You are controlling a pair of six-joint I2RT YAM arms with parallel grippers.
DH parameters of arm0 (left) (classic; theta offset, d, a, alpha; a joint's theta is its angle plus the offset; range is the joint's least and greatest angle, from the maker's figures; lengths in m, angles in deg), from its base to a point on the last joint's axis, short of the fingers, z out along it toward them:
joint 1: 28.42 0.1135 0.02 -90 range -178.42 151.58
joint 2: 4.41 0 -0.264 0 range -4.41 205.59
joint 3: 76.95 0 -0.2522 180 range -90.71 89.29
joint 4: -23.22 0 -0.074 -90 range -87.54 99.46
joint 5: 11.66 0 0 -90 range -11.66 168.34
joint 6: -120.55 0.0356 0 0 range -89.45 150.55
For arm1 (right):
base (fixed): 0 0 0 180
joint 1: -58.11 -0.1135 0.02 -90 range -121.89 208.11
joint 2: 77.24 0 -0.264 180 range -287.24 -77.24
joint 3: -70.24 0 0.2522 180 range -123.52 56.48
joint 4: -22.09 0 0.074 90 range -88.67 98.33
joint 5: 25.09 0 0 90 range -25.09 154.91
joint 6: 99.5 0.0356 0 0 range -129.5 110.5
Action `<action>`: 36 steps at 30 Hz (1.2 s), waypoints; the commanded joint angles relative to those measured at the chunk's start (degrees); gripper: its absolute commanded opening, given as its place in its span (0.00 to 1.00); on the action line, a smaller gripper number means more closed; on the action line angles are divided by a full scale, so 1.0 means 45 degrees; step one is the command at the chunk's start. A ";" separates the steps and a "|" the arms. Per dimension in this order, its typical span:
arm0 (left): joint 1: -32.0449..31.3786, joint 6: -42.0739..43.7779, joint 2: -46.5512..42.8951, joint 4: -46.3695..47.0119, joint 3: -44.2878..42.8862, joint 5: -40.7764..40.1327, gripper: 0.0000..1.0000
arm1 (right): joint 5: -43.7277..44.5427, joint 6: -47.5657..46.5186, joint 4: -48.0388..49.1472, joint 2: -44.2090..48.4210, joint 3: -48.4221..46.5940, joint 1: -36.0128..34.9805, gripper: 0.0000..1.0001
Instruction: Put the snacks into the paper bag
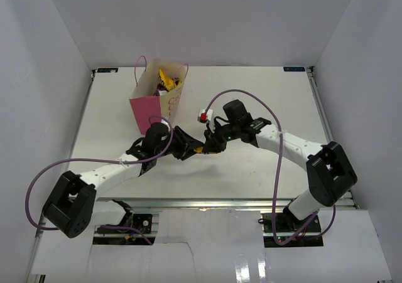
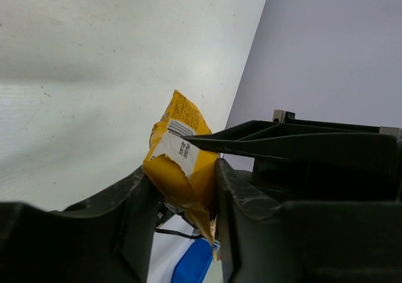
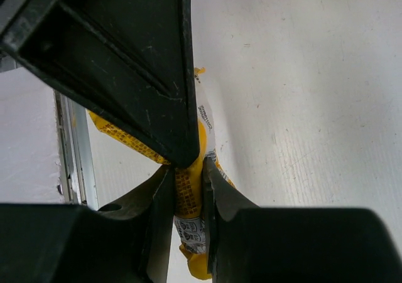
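Observation:
A yellow candy packet [image 1: 199, 150] is held between both grippers above the table's middle. My left gripper [image 1: 192, 150] is closing on it; in the left wrist view the packet [image 2: 179, 164] sits crumpled between my gripper [image 2: 182, 169] fingers. My right gripper [image 1: 208, 145] is shut on the same packet [image 3: 187, 195], pinched between its own gripper [image 3: 186, 169] fingers. The pink paper bag [image 1: 146, 107] stands upright at the back left, open, with yellow and purple snacks [image 1: 167, 80] showing inside. The other snacks are in the bag.
A small red and white thing [image 1: 204, 115] shows beside the right arm's wrist. Purple cables loop from both arms. White walls close in the table on three sides. A blue part [image 2: 191, 267] shows below the left fingers.

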 commanded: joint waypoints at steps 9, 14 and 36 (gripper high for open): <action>-0.0087 0.0443 -0.0424 0.0113 -0.0428 -0.0063 0.10 | -0.0689 0.0118 0.0653 0.0542 -0.0220 -0.0108 0.40; -0.0048 0.1964 -0.1088 -0.2049 -0.1343 -0.0941 0.04 | -0.1233 -0.0604 0.0048 0.0854 -0.0395 0.0047 0.70; 0.3467 1.1420 0.1325 -0.8873 -1.4136 -0.6959 0.01 | -0.3482 -0.3144 -0.2805 0.4232 0.0834 0.5730 0.91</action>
